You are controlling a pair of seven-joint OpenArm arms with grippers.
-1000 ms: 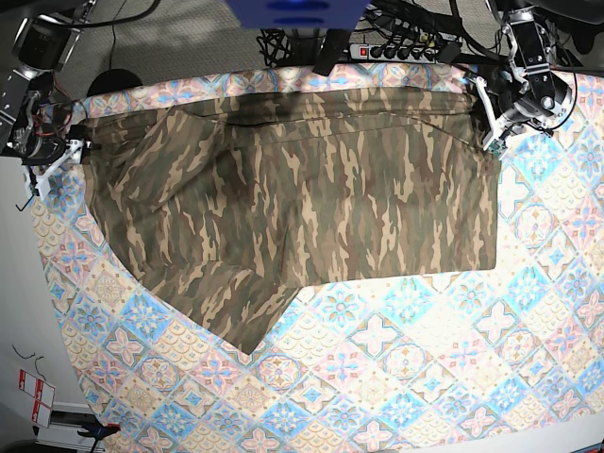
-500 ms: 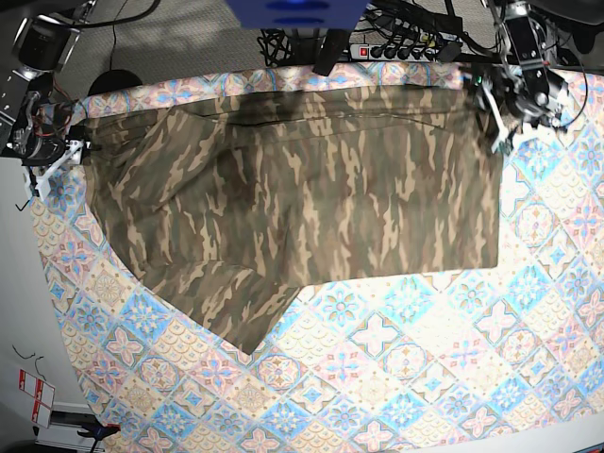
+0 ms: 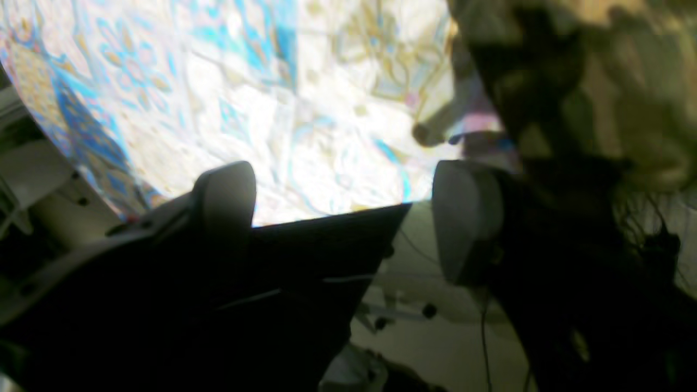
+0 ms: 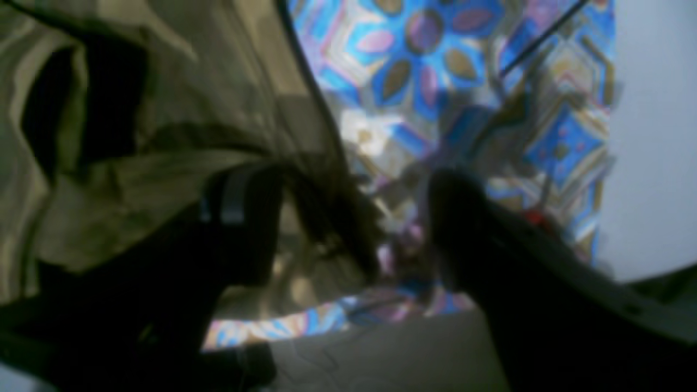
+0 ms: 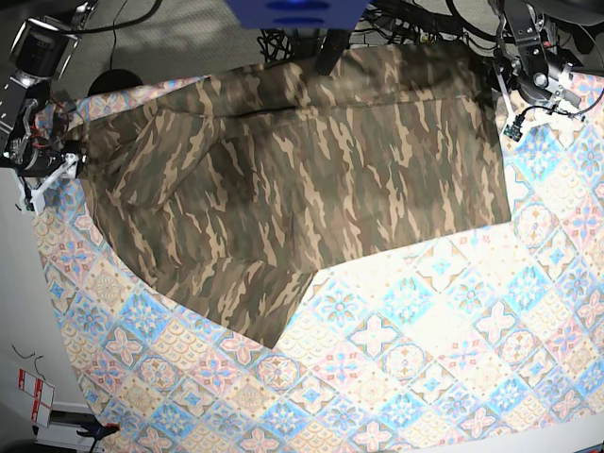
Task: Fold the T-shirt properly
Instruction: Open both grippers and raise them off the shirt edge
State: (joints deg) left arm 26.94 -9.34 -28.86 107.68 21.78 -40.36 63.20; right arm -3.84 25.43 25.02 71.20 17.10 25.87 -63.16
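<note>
The tile-patterned cloth (image 5: 444,321) was seen spread beneath both grippers. The T-shirt (image 5: 311,179) was laid on it between them. The left gripper (image 3: 343,218) was spread wide and empty, shirt edge just beside one finger. The right gripper (image 4: 354,223) was parted, shirt fabric bunched between its fingers; grip not confirmed.

**Arms and grippers, current pose**

Left gripper (image 3: 343,212): jaws spread wide, nothing between the pads; arm at the base view's upper right corner (image 5: 530,87). Right gripper (image 4: 348,218): jaws parted, camouflage fabric lying between the fingers; arm at the base view's left edge (image 5: 45,168).
</note>
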